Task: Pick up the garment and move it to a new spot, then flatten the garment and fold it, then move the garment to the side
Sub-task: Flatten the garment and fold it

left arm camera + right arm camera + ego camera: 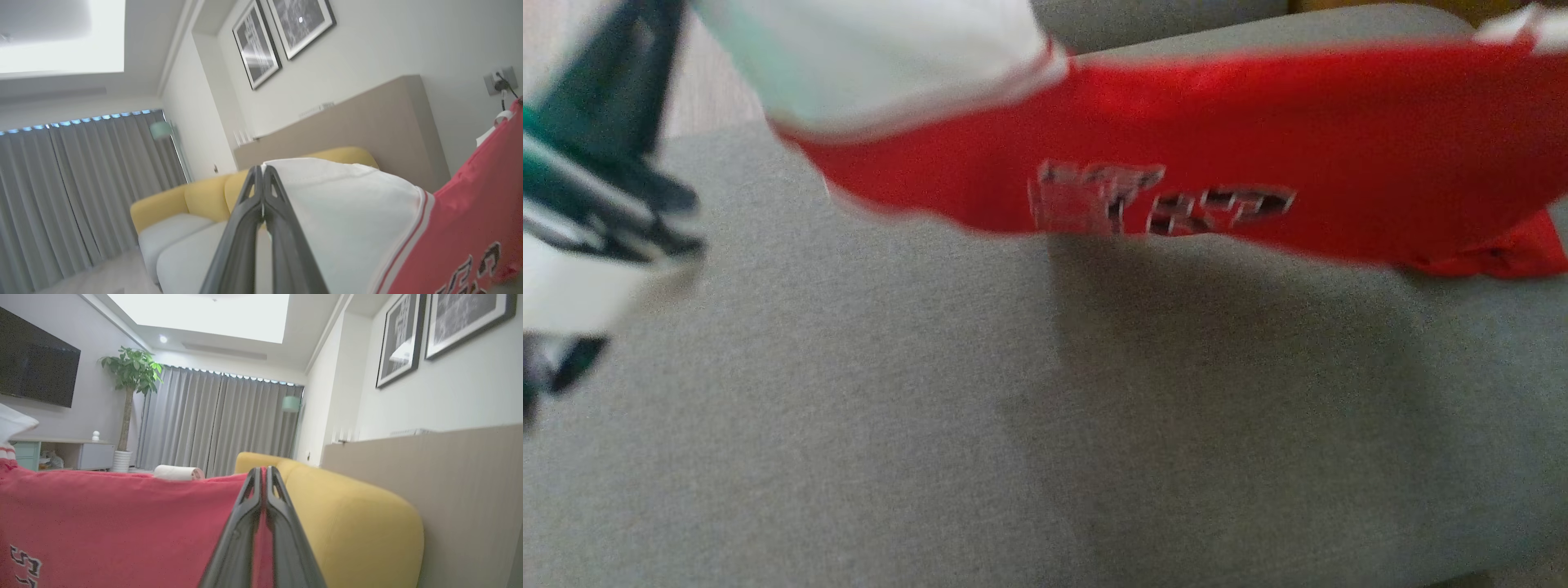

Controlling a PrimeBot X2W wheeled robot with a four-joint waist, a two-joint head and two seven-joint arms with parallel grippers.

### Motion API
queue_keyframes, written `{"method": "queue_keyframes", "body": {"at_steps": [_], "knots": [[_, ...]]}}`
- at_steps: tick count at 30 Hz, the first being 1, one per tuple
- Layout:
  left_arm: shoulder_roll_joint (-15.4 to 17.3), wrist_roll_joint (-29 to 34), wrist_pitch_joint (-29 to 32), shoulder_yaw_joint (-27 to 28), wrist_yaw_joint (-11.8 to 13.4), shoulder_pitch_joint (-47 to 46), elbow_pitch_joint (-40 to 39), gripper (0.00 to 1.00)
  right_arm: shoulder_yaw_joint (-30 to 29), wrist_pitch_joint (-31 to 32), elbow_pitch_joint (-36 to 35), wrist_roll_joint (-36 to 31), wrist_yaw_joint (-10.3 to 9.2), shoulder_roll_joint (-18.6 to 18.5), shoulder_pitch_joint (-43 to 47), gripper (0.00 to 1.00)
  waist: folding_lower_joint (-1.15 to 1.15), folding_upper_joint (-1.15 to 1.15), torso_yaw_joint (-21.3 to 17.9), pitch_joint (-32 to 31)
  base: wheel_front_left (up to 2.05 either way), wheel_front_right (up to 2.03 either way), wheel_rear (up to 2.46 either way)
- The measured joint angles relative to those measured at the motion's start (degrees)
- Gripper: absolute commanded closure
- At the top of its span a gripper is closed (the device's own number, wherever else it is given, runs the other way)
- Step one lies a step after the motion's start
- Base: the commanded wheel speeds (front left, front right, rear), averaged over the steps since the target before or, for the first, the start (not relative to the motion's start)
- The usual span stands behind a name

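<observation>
The garment is a red shirt with white sleeves and dark lettering. It hangs stretched out in the air above the grey seat cushion. In the left wrist view my left gripper is shut on the edge of a white sleeve, and the red body trails off to the right. In the right wrist view my right gripper is shut on the top edge of the red cloth. My left arm shows blurred at the far left of the head view, beside the white sleeve.
The yellow sofa back rises behind the grey cushions, with a beige panel behind it. A strip of wood floor shows at the upper left. A rolled white part of the garment shows beyond the red cloth.
</observation>
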Motion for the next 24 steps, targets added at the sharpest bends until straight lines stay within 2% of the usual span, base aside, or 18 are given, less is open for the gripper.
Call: {"method": "queue_keyframes", "body": {"at_steps": [2, 5, 9, 13, 16, 18, 22, 24], "knots": [[-0.05, 0.00, -0.21, 2.11, -0.09, -3.41, -0.76, 1.00, -1.24, 1.99, -1.72, 0.00, 0.00, -1.27, -3.59, 1.00, 0.00, 0.00, 0.28, -0.33, 0.00, 0.00, 0.00], [-0.79, -0.33, -0.36, 3.94, -1.80, -9.35, -0.78, 1.00, -1.60, 4.42, -2.12, -0.15, 0.00, -3.09, -9.68, 1.00, 0.01, 0.00, 0.87, -0.26, 0.00, 0.00, 0.00], [-3.75, -0.23, 1.35, 4.43, -4.74, -17.42, 2.96, 1.00, 0.54, 6.17, 3.61, 0.30, 0.00, -4.31, -19.95, 1.00, 0.01, 0.00, 1.52, 1.05, 0.00, 0.00, 0.00], [-7.83, 2.29, 4.42, 2.93, -8.47, -26.03, 12.25, 1.00, 6.45, 7.27, 12.69, 0.92, 0.00, -3.99, -30.57, 1.00, 0.02, 0.00, 2.26, 3.94, 0.00, 0.00, 0.00], [-11.45, 5.72, 5.83, 0.81, -11.03, -32.64, 20.56, 1.00, 10.55, 7.69, 20.30, 2.09, 0.00, -2.13, -38.35, 1.00, 0.02, 0.00, 2.98, 7.09, 0.00, 0.00, 0.00], [-15.26, 9.64, 5.92, -0.93, -12.70, -39.00, 29.71, 1.00, 14.25, 6.55, 27.61, 2.45, 0.00, -0.37, -46.24, 1.00, 0.03, 0.00, 3.77, 10.78, 0.00, 0.00, 0.00], [-19.16, 15.82, 3.16, -2.34, -12.59, -46.53, 40.12, 1.00, 16.79, 0.90, 35.78, 0.66, 0.00, 0.77, -56.38, 1.00, 0.04, 0.00, 4.92, 15.69, 0.00, 0.00, 0.00], [-20.81, 17.83, 0.90, -2.02, -11.70, -50.13, 44.12, 1.00, 16.99, -2.40, 39.33, -0.68, 0.00, 1.12, -60.80, 1.00, 0.04, -0.01, 5.54, 17.85, 0.00, 0.00, 0.00]]}}
